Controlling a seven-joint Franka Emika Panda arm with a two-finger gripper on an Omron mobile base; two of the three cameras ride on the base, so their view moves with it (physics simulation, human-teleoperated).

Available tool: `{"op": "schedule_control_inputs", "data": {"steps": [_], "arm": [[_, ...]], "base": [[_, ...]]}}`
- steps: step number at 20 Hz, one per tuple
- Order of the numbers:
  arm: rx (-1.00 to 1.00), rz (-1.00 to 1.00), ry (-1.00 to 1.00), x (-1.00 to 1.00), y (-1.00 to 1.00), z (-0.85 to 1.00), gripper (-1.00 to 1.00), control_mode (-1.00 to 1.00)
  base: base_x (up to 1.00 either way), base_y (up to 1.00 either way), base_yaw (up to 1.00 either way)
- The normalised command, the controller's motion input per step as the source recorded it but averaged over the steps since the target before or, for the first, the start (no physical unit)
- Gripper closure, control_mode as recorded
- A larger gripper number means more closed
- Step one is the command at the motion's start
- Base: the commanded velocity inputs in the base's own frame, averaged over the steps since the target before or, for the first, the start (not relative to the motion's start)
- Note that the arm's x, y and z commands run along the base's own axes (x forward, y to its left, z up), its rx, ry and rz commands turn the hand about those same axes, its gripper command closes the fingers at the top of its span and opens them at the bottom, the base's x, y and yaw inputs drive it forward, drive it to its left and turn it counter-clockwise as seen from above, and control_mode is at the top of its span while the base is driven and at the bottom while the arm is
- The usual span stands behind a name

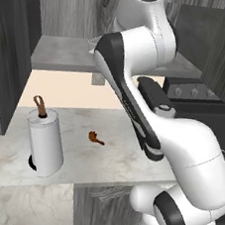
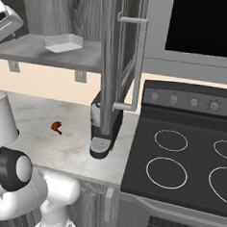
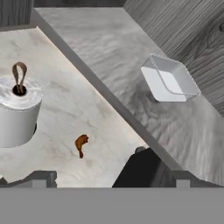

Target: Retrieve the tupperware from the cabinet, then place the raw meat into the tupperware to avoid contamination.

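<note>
Tool (image 3: 109,177), jaws wide and empty, above the worktop (image 3: 65,109); the tupperware (image 3: 168,79) sits on the cabinet (image 1: 12,47) shelf, ahead and right, long side slanted.

Tupperware (image 3: 169,80) on cabinet (image 2: 66,58) shelf; meat (image 3: 81,143) on counter.

The white arm (image 1: 149,114) rose from its base at about five o'clock in the left base view, bent at a dark elbow joint, and reached up toward twelve o'clock, its upper links folded back over one another. In the hand view the claw (image 3: 111,179) pointed forward and down, its two dark fingertips (image 3: 41,178) spread wide apart, gripping nothing.
</note>
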Motion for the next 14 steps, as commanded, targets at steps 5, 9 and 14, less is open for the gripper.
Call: {"op": "schedule_control_inputs", "data": {"steps": [5,9,14], "arm": [[0.05,0.0,0.0,0.48,-0.14,-0.26,-1.0,-1.0],[0.05,0.0,0.0,0.48,-0.05,-0.04,-1.0,-1.0],[0.05,0.0,0.01,0.51,-0.02,-0.03,-1.0,-1.0]], "base": [[0.0,0.0,0.0],[0.0,0.0,0.0],[0.0,0.0,0.0]]}}
